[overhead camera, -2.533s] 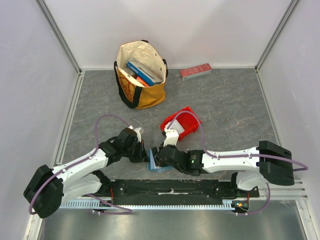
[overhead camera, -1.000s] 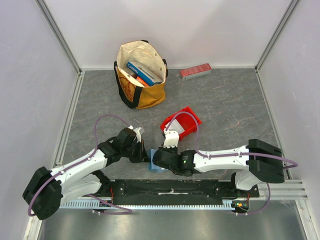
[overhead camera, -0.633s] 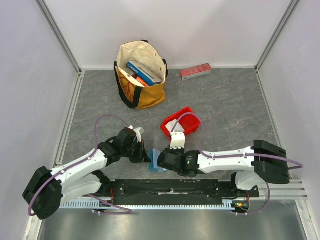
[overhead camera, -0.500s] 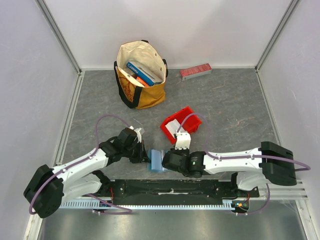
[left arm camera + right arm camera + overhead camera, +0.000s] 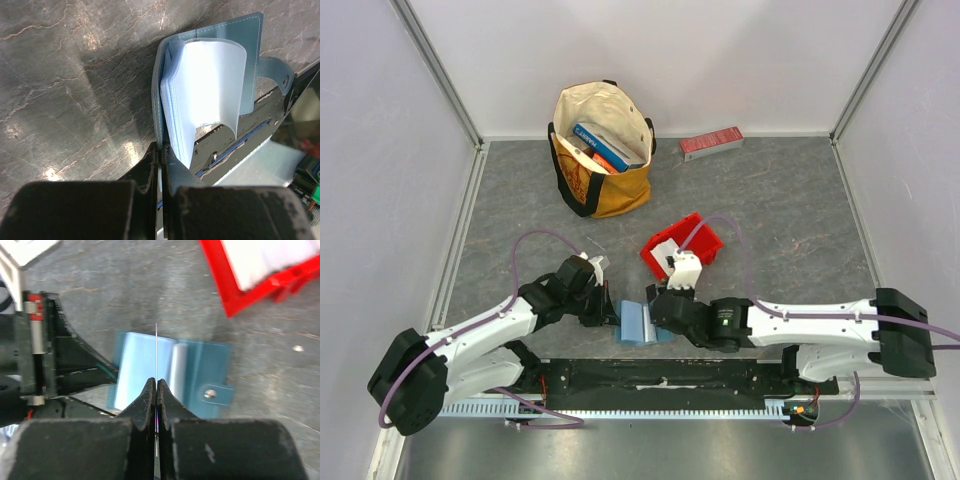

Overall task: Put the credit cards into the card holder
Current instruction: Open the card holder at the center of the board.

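Grey, marble-veined worktop (image 5: pixel 790 210), closed in on three sides by plain pale walls (image 5: pixel 670 60) with aluminium rails at the corners. At the back, a cream and mustard tote bag (image 5: pixel 601 150) stuffed with books, cover lettering too small to read; a long red box (image 5: pixel 711 143) by the rear wall, print illegible. Mid-worktop, a red bin (image 5: pixel 712 240) holding white cards (image 5: pixel 665 245). Near the front edge, a teal card holder (image 5: pixel 638 322) lying open, clear sleeves fanned up, tab to one side. Left pincer (image 5: pixel 161 150) clamped together on the edge of the holder's cover. Right pincer (image 5: pixel 156 385) pinched on a thin credit card (image 5: pixel 156 350), seen edge-on, directly above the sleeves.
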{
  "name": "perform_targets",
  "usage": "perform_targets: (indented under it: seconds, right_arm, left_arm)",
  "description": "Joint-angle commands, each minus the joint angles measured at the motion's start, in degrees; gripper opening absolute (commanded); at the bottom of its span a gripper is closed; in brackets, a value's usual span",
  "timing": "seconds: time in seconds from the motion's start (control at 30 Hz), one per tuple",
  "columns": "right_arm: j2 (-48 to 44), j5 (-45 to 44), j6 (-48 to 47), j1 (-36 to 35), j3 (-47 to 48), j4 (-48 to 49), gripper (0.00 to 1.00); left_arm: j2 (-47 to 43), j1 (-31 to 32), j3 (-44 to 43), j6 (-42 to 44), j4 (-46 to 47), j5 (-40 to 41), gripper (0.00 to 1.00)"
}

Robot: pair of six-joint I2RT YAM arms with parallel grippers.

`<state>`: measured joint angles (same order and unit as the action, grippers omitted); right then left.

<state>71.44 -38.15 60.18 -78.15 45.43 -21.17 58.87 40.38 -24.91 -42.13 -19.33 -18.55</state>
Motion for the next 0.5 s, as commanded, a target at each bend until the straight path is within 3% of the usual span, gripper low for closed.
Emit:
perform_targets:
  seconds: [0.0,0.2,0.47]
  right_arm:
    - [5.19,5.26,-4.19,-0.07,4.22,9.73,0.0]
    - [12.23,8.09,-3.59,0.8,3.89,12.64,0.0]
    - [4.07,15.2,0.37,5.28,-14.3,26.16,0.0]
  left_arm:
    - [-0.69,0.22,-1.46,1.44,1.49,-1.14,0.02]
    - [-0.34,0.31,-0.58,1.52,1.93,-0.35,0.02]
    - [1.68,0.31,3.1,1.44,7.89,0.44,0.02]
